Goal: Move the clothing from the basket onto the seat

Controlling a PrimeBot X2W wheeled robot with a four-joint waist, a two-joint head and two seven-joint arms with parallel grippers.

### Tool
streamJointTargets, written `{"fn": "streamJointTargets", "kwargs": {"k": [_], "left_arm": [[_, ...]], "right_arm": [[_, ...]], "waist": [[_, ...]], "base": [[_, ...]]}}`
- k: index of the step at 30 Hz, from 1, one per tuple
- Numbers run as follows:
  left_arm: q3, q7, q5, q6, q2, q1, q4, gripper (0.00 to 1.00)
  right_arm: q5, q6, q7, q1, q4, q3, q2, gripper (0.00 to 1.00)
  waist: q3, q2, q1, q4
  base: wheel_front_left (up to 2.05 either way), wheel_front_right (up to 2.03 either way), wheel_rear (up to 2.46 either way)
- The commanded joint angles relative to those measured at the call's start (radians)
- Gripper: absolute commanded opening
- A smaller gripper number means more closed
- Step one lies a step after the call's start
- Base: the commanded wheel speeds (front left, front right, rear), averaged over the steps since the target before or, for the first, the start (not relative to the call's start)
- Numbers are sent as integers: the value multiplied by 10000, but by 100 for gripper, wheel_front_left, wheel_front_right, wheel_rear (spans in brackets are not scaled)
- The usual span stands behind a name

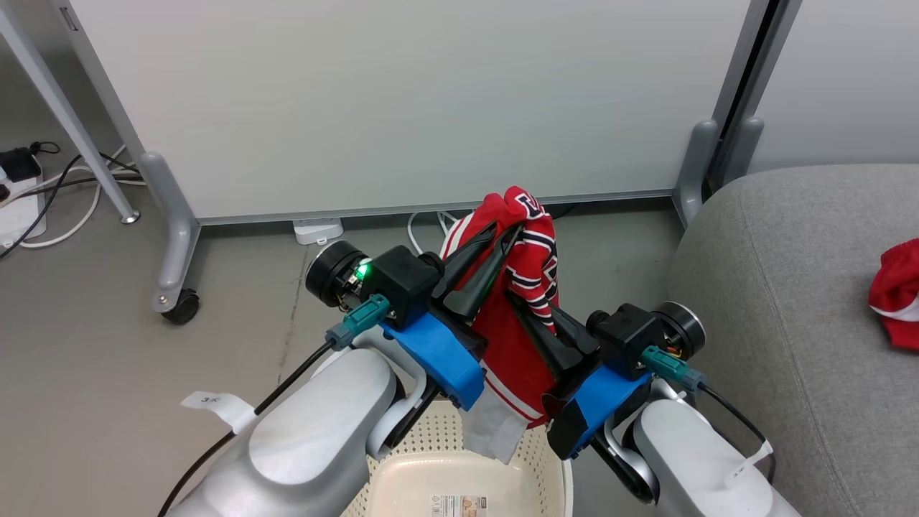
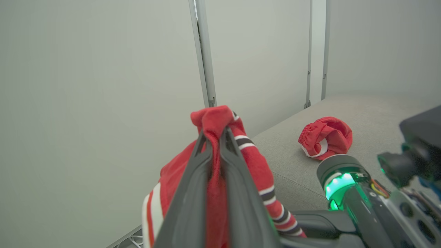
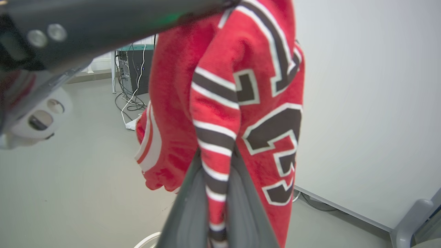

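A red garment [image 1: 513, 352] with white stripes and dark-and-white trim hangs in the air above the cream perforated basket [image 1: 535, 459]. Both grippers hold it. My left gripper [image 1: 506, 233] is shut on the bunched top of the garment [image 2: 211, 119], its tips [image 2: 213, 132] pinching the fabric. My right gripper [image 1: 518, 300] is shut lower down on the striped trim [image 3: 215, 137], which runs between its fingers [image 3: 193, 193]. The grey seat [image 1: 782, 287] lies to the right. A second red piece of clothing [image 1: 897, 294] rests on the seat [image 2: 365, 113] as a crumpled bundle [image 2: 325, 137].
A white partition panel [image 1: 402, 100] on grey legs with a castor [image 1: 181, 306] stands right behind the garment. A power strip and cables [image 1: 21, 194] lie on the floor at the far left. More cables and a dark cabinet [image 3: 134, 69] show past the garment.
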Motion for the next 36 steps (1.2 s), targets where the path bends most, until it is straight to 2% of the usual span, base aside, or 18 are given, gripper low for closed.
{"fn": "streamJointTargets", "kwargs": {"k": [1, 6, 7, 8, 9, 24, 29, 36], "left_arm": [[-11, -39, -18, -3, 41, -79, 22, 0], [-28, -40, -58, 17, 29, -89, 34, 0], [-31, -42, -64, 29, 27, -94, 38, 33], [-30, -37, -78, 55, 23, -89, 57, 91], [-34, -18, -88, 80, 16, -84, 72, 100], [-165, -95, 34, 251, 85, 192, -84, 100], [-217, -124, 89, 288, 93, 386, -265, 100], [-267, -164, 275, 224, 107, 389, -470, 100]], "right_arm": [[56, 2, -34, 49, -50, -12, 11, 0], [61, 2, -34, 50, -66, -15, -3, 0], [62, 2, -34, 55, -68, -9, -8, 0], [65, 2, -34, 62, -71, -6, -13, 0], [67, 2, -34, 69, -72, -10, -20, 0], [-88, 2, -34, 813, -496, -992, -126, 0], [-168, 2, -35, 1099, -780, -1372, -211, 0], [-259, 2, -35, 1472, -1294, -1935, -300, 0]], "waist": [[1, -1, -1, -5], [0, -1, -1, -3], [0, -1, -1, 0], [-2, -1, -1, 5], [-3, -1, -1, 9], [95, -1, -1, -78], [306, -1, -1, -549], [686, -1, -1, -1693]], "base": [[0, 0, 0], [0, 0, 0], [0, 0, 0], [0, 0, 0], [0, 0, 0], [0, 0, 0], [0, 0, 0], [0, 0, 0]]}}
